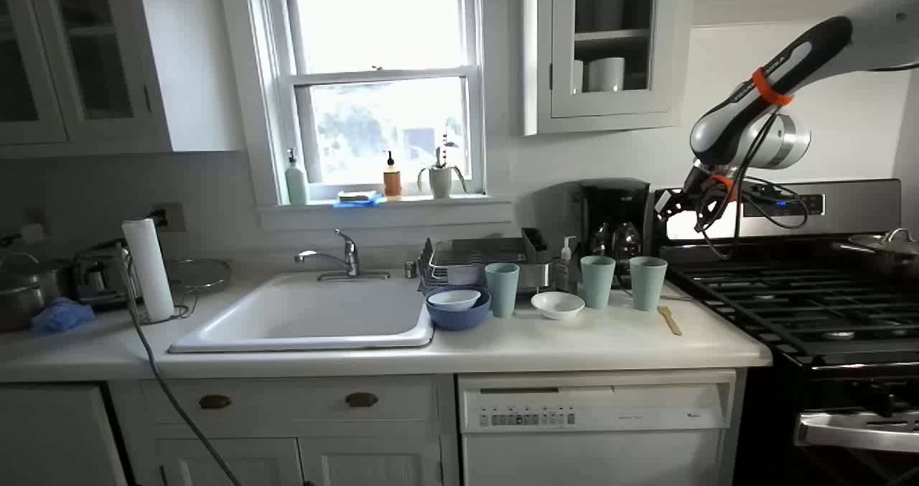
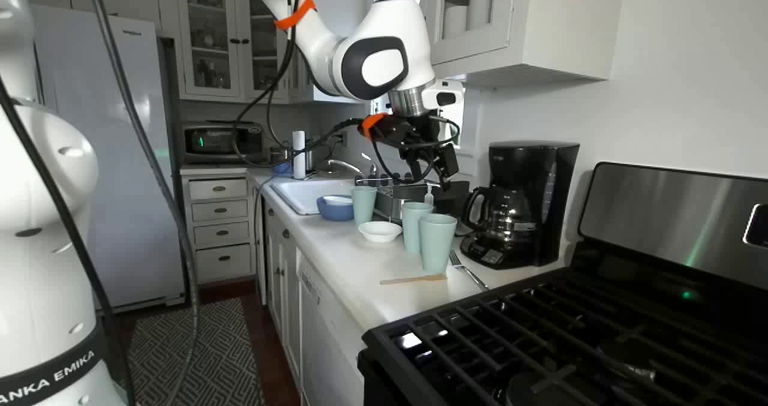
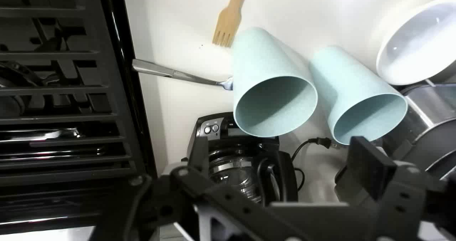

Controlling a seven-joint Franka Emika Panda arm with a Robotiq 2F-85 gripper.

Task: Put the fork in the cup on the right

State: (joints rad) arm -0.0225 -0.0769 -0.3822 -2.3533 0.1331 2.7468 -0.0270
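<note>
Jaws apart and holding nothing, the gripper [image 3: 283, 157] should straddle the metal fork [image 3: 180, 75], taken as the one meant, crosswise on its handle and clear of the right-hand cup [image 3: 260, 57]. It lies on the counter [image 3: 178, 113] beside that cup, long axis running from handle end by the stove [image 3: 85, 54] to tines pointing away; the cup hides their tips in the wrist view, so whether they curve up is hard to tell.

Walls [image 2: 690, 100], white. Window [image 1: 377, 78], double-hung sash, panes [image 1: 380, 23] bleached by daylight. Wall cabinets [image 1: 610, 107], white, glass-fronted. Countertop [image 1: 560, 347], white, with inset white sink [image 1: 323, 306]. Drawers [image 2: 204, 213], four stacked, dark pulls [image 2: 219, 210]. Refrigerator [image 2: 114, 166], white. Dishwasher [image 1: 596, 454], white, beneath countertop. Range [image 2: 540, 334], black, grated, steel backguard [image 2: 672, 220]. Floor [image 2: 276, 352], reddish-brown. Rug [image 2: 222, 346], grey, pale geometric pattern.
</note>
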